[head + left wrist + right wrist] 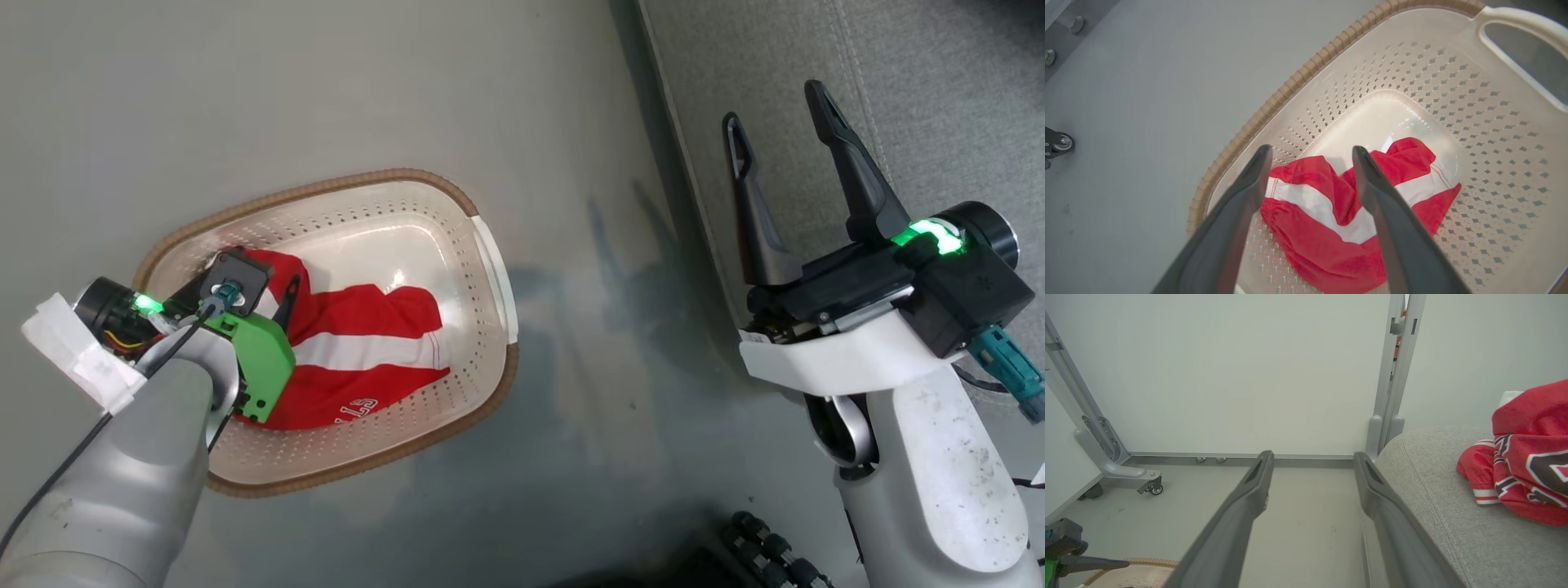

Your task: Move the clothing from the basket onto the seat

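Head view: the left gripper [282,304] hangs inside the laundry basket [457,192], over the red striped garment [367,351] lying on the basket's floor. The right gripper [774,104], jaws spread wide and empty, sits above the edge of the grey seat [898,98].
Left wrist view: jaws wide apart, framing the crumpled stripes from above, with nothing gripped.
Right wrist view: the numbered jersey [1531,457] already lies on the seat.
Step in hand: descend onto the raised fold, close firmly on cloth alone, and lift clear of the basket before crossing.

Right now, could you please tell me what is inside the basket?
One red garment with white stripes lies crumpled in the basket, the open left fingers pointing at it. Whatever lies beneath the cloth is covered, so I cannot tell.
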Robot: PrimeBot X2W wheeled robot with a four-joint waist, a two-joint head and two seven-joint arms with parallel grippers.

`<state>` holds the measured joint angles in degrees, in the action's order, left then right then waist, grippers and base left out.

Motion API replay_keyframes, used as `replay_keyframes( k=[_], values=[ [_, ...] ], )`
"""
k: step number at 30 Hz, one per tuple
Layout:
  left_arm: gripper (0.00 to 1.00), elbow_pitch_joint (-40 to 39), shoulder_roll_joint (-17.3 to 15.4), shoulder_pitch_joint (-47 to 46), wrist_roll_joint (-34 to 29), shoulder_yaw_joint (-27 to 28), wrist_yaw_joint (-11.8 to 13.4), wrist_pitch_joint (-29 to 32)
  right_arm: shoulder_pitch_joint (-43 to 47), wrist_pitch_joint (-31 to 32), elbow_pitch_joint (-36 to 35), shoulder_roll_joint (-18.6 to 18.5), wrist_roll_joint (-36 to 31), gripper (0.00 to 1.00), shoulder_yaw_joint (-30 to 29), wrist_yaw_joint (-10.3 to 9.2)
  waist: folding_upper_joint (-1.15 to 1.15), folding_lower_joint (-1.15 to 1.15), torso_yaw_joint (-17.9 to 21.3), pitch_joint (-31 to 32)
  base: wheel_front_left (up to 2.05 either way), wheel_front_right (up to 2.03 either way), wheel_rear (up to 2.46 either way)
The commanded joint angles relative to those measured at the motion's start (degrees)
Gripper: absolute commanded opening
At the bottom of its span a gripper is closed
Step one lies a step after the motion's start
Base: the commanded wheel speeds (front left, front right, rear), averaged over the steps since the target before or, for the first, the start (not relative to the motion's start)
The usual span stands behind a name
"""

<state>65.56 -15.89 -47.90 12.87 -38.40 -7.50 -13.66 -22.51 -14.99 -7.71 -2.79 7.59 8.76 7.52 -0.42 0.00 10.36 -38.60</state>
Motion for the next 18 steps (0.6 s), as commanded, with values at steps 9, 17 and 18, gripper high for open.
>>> replay_keyframes(
  k=[9,17,18],
  values=[
    [1.00,5.90,-2.51,-5.08,-0.51,-4.56,0.05,4.20,-2.14,-0.15,-1.54,-0.06,1.14,1.00,0.15,-0.06,0.42,0.00,4.05,-9.02,0.00,0.00,0.00],
    [1.00,7.62,-4.20,-7.93,-1.99,-7.37,0.63,9.61,-2.81,-0.16,-2.77,-0.06,1.62,1.00,0.12,-0.06,0.42,0.00,4.70,-12.92,0.00,0.00,0.00],
    [1.00,7.70,-4.29,-8.21,-2.13,-7.55,0.61,10.11,-2.87,-0.15,-2.92,-0.07,1.69,1.00,0.09,-0.06,0.42,0.00,4.76,-13.32,0.00,0.00,0.00]
  ],
)
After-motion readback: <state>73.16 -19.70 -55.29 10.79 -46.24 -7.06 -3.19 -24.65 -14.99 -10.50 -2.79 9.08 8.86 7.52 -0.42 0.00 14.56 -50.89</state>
